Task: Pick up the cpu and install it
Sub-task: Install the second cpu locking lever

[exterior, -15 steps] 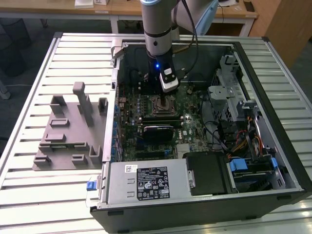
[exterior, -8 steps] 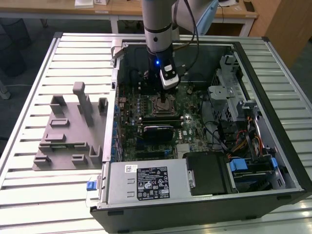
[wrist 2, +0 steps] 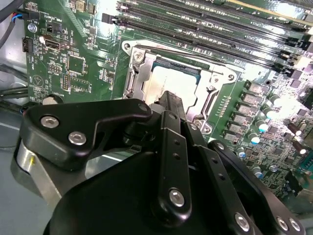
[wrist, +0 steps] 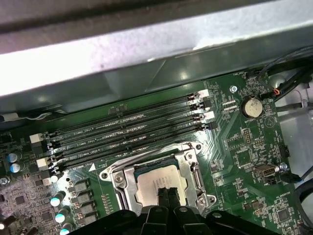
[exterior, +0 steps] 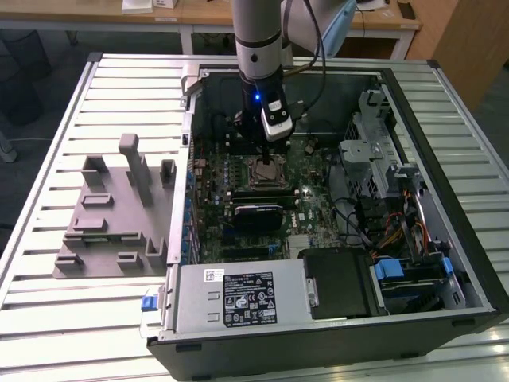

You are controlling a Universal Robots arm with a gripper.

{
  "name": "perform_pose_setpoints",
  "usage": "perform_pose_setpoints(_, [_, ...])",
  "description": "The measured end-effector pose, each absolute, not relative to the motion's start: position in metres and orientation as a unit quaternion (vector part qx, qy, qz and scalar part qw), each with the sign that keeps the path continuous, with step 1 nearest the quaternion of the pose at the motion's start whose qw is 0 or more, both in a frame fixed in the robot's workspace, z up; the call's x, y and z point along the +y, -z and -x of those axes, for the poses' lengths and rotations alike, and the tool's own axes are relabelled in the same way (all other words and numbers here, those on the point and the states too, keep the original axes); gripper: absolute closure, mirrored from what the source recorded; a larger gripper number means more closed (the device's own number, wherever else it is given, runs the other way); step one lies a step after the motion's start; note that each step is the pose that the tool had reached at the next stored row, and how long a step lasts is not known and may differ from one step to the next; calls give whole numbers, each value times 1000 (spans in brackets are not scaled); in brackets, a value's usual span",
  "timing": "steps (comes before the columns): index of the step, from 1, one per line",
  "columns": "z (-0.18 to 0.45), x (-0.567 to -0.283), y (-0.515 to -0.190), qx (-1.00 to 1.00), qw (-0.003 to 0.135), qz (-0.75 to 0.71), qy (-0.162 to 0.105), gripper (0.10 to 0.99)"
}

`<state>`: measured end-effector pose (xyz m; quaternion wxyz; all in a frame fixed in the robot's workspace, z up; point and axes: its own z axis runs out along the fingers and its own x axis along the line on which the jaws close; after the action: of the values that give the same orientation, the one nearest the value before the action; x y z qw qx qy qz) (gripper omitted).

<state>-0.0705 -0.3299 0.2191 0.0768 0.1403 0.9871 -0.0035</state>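
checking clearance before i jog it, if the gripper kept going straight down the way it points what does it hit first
Most likely the cpu lying inside the socket frame. In both wrist views the gripper points at the chip's silvery top. Whether it already touches cannot be told.

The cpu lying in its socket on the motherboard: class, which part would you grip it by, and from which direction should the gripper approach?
Grip the cpu by two opposite edges, coming straight down from above. It lies flat inside the metal socket frame, so only its top and rim are reachable. The gripper is already directly over it.
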Motion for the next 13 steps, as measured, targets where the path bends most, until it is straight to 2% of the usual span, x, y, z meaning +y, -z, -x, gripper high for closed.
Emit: perform_pose_setpoints(13, [71, -332, -224, 987, 77, -140, 3, 980])
